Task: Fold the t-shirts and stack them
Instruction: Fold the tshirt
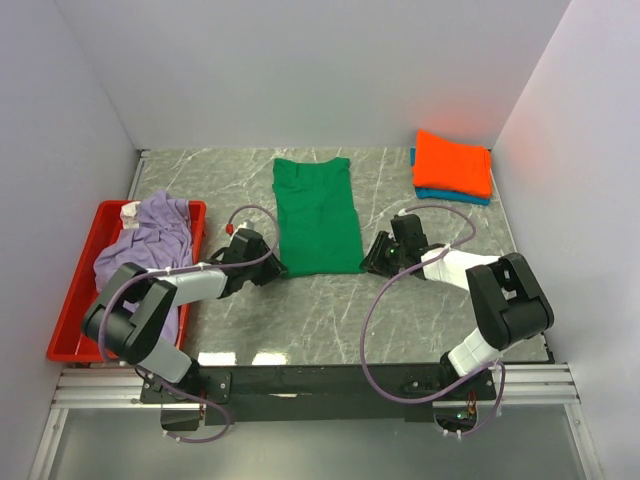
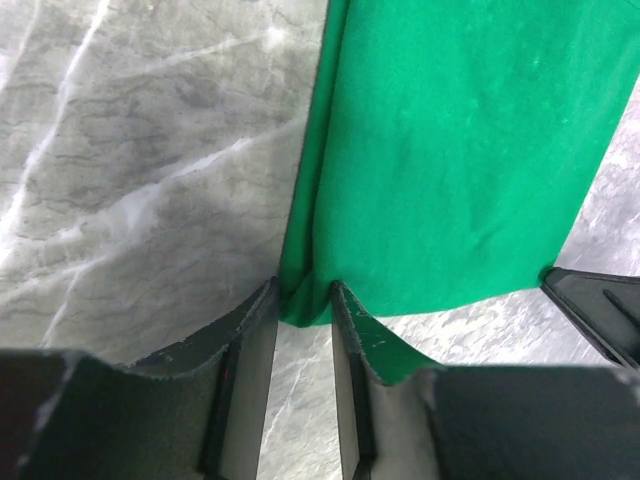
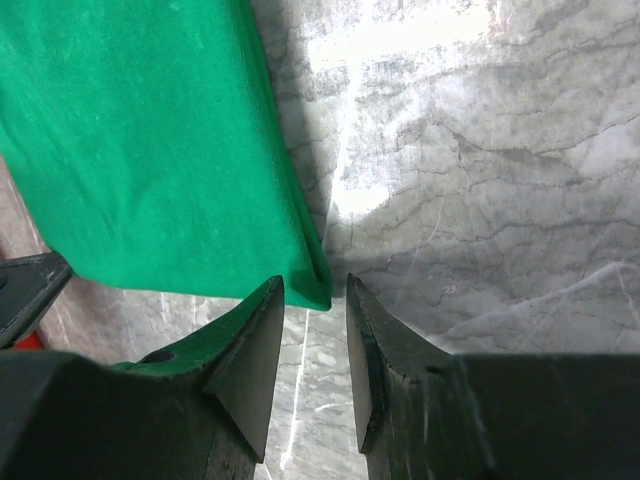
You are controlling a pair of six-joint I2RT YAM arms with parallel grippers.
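T-shirts number four here. The green t-shirt (image 1: 318,215) lies flat, folded into a long strip, in the middle of the table (image 1: 420,320). An orange t-shirt (image 1: 453,162) sits folded on top of a folded blue t-shirt (image 1: 452,195) at the far right corner, hard against the right wall. The lavender t-shirt (image 1: 150,232) is crumpled in the one red tray (image 1: 75,300), which lies along the left wall; the shirt fills its far half and spills a little over the rim. Two arms reach to the green strip's near edge, one at each corner. The left fingers (image 2: 265,310) are closing on the near left corner, the cloth not yet pinched between them. The right fingers (image 3: 262,310) stand a little apart around the near right corner; the cloth lies in the gap, bare table showing beside it, and nothing is held. Bare marble lies between the green strip and the pile, and along the near edge.
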